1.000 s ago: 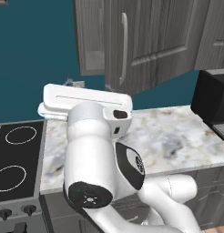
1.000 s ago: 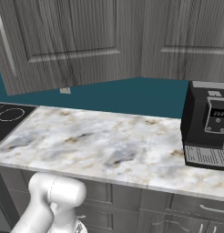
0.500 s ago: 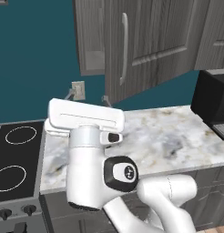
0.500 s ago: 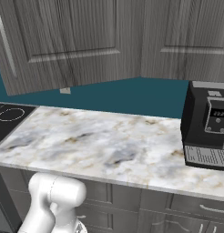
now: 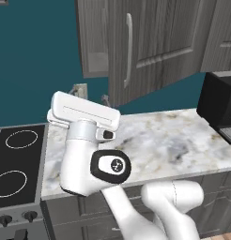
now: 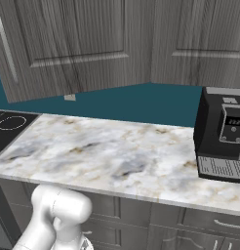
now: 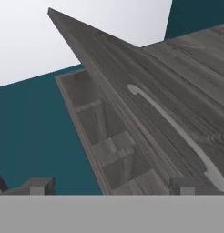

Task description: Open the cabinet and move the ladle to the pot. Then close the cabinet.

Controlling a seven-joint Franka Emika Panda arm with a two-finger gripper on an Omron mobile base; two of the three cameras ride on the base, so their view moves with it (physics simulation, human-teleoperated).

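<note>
The cabinet hangs on the wall above the counter, its dark grey door swung open toward me, with the silver bar handle on its front. The hand view looks up along the door's edge at the cabinet, the handle and bare inner shelves. My gripper is open, below and in front of the door, touching nothing. My white hand hovers over the counter's left end. The ladle and the pot are out of view.
A black stovetop lies left of the marble counter. A black coffee machine stands at the counter's right end, seen also as the coffee machine. Grey drawer fronts run below the counter.
My arm's elbow has swung around and the hand has tilted upward over the counter's left end. The cabinet door has not moved and the gripper stays open.
</note>
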